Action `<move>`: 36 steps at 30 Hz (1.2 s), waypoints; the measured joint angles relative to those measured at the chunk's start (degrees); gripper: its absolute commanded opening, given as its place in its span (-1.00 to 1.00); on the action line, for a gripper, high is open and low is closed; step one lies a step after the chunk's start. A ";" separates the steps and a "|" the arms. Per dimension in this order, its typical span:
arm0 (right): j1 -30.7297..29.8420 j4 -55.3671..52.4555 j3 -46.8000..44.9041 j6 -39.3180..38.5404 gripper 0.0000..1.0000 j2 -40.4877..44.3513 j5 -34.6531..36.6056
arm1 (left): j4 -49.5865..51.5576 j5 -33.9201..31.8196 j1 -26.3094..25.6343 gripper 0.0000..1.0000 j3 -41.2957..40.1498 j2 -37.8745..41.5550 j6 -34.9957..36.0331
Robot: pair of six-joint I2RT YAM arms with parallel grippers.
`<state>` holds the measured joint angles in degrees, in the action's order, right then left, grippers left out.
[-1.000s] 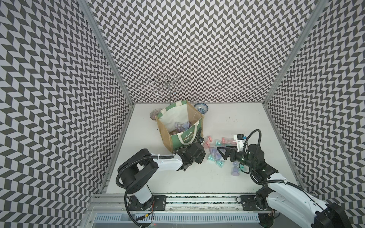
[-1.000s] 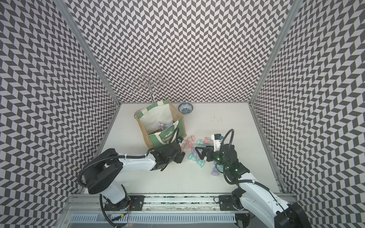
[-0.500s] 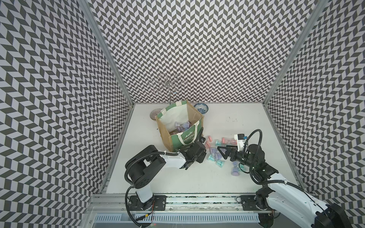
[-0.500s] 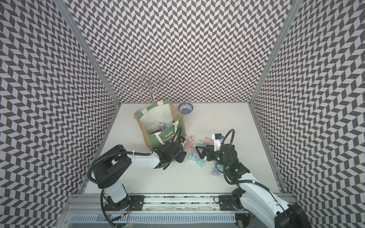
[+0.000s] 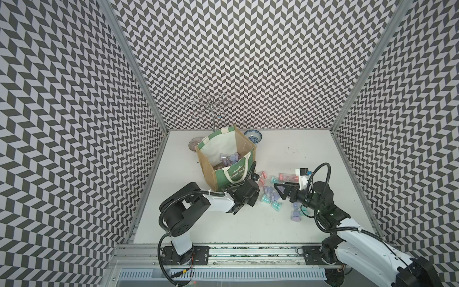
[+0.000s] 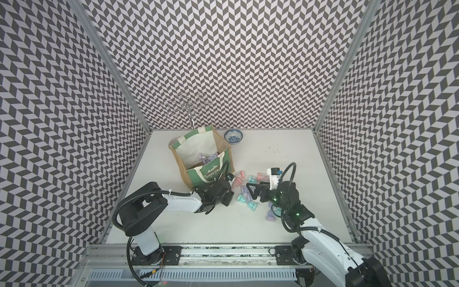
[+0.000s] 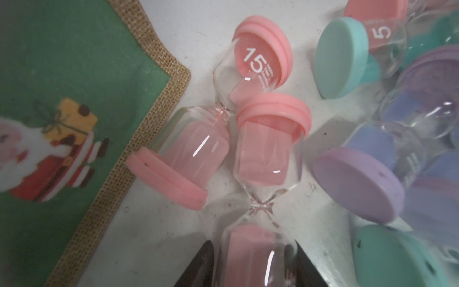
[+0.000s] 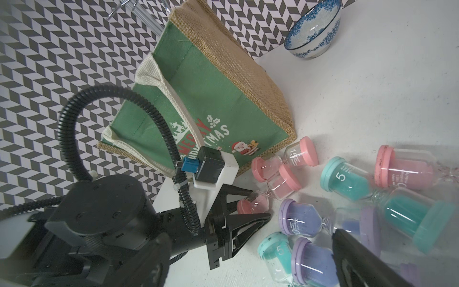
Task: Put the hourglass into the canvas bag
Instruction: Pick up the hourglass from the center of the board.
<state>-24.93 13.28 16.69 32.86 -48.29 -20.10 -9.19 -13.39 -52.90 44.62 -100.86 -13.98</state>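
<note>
Pinching pink hourglass (image 7: pixel 260 154), left gripper (image 7: pixel 253 246) about half open

Chevron-patterned walls (image 5: pixel 248 62) are enclosing a white table (image 5: pixel 323 154), and an aluminium rail (image 5: pixel 248 251) is carrying robot arms (image 5: pixel 218 202), indicating a robotics lab.

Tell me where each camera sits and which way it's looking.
Both top views: high over the front, looking down on table, bag, left arm, right arm.
Left wrist: low on its arm, facing the bag; own fingers pinch a pink hourglass.
Right wrist: on its arm, faces the left gripper, bag, bowl; both own fingers show.
Shared: both wrist views show that hourglass and bag.
</note>
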 measured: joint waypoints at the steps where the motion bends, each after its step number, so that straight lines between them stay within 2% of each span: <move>1: 0.00 0.02 0.00 0.00 0.99 0.00 0.02 | -0.02 0.09 -0.02 -0.11 -0.15 0.17 0.00; 22: 0.11 0.00 -0.17 1.05 0.98 1.57 0.31 | 1.77 0.28 -1.07 -0.25 -3.04 12.09 -0.07; 36: 0.11 -1.09 2.91 1.25 0.98 2.38 -1.84 | 8.52 1.95 -1.49 -0.30 -3.02 27.58 -0.87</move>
<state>-24.82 12.19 19.59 34.11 -45.91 -21.93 -0.67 -11.44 -54.39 41.60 -73.28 -14.85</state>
